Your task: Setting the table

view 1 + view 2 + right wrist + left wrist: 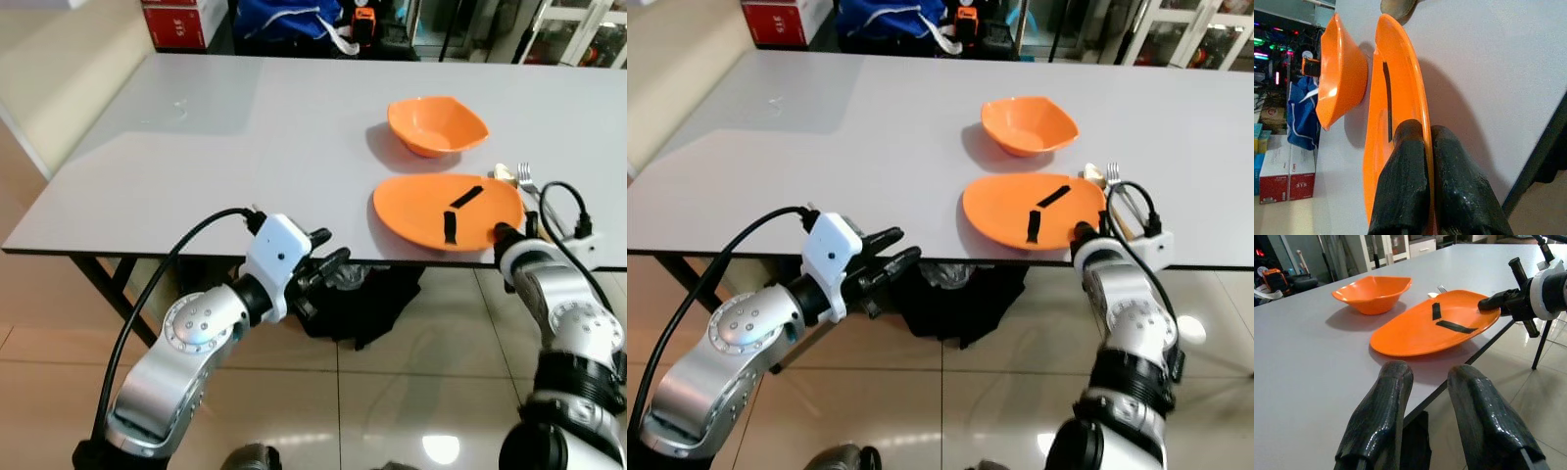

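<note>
An orange plate [431, 208] with two black tape strips is held just above the grey table [245, 147] near its front edge. My right gripper [503, 235] is shut on the plate's near right rim; in the right wrist view the fingers [1410, 181] pinch the rim [1426, 122]. An orange bowl [436, 124] sits just behind the plate. A fork [526, 176] and a spoon tip [504, 172] lie to the right of the plate. My left gripper [328, 266] is open and empty, in front of the table edge, left of the plate.
A dark bag [362, 299] lies on the tiled floor under the table. Red boxes [181, 22] and a blue bag [289, 18] stand behind the table's far edge. The left half of the table top is bare.
</note>
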Tool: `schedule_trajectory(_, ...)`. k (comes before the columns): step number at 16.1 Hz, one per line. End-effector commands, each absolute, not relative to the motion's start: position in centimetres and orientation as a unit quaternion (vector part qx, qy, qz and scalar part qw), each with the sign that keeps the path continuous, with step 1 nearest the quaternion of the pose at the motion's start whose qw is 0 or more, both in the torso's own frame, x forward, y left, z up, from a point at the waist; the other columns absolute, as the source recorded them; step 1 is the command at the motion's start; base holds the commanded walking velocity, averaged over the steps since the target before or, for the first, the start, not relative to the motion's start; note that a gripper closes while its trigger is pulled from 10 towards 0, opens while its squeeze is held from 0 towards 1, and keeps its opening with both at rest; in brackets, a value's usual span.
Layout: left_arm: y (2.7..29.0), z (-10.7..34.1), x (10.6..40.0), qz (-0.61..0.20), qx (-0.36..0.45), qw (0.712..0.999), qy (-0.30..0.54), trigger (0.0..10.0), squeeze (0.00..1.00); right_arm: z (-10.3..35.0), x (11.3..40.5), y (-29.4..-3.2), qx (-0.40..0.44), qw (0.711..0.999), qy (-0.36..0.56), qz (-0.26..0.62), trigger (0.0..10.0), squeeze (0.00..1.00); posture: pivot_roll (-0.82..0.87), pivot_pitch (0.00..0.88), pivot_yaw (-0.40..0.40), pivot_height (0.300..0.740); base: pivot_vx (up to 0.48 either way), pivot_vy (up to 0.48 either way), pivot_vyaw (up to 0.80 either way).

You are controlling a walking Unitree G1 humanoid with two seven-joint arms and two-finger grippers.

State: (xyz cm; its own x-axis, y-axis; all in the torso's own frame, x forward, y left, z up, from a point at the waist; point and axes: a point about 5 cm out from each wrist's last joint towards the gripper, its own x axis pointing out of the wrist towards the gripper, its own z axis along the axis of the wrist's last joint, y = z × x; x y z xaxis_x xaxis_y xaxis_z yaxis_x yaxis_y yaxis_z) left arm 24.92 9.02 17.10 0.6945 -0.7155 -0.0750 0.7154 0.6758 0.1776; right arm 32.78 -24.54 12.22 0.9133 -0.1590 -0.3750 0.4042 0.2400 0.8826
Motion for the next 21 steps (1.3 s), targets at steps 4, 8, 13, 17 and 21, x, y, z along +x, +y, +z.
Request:
schedule_trajectory(4,8.6,17.4,24.8,-0.404,0.101,0.909,0.001,10.0,0.0,12.4,34.8,-24.6,0.581,0.789,0.098,-0.176,10.0,0.0,0.06,0.09,0.008,0.74,0.0,0.0,0.0)
schedule_trajectory(8,8.6,17.5,24.6,-0.409,0.101,0.907,0.006,10.0,0.0,13.8,37.5,-23.0,0.563,0.807,0.095,-0.153,10.0,0.0,0.07,0.096,0.003,0.74,0.0,0.0,0.0)
schedule_trajectory(13,8.7,17.5,24.3,-0.404,0.104,0.909,0.008,10.0,0.0,13.6,38.5,-22.4,0.551,0.814,0.094,-0.158,10.0,0.0,0.09,0.099,-0.012,0.74,0.0,0.0,0.0)
schedule_trajectory(17,8.7,17.5,24.2,-0.401,0.105,0.91,0.009,10.0,0.0,13.3,38.7,-22.2,0.529,0.826,0.1,-0.165,10.0,1.0,0.1,0.098,-0.023,0.74,0.0,0.0,0.0)
schedule_trajectory(21,8.7,17.5,24.1,-0.399,0.103,0.911,0.011,10.0,0.0,13.2,38.5,-23.0,0.46,0.865,0.104,-0.172,10.0,1.0,0.09,0.101,-0.024,0.74,0.0,0.0,0.0)
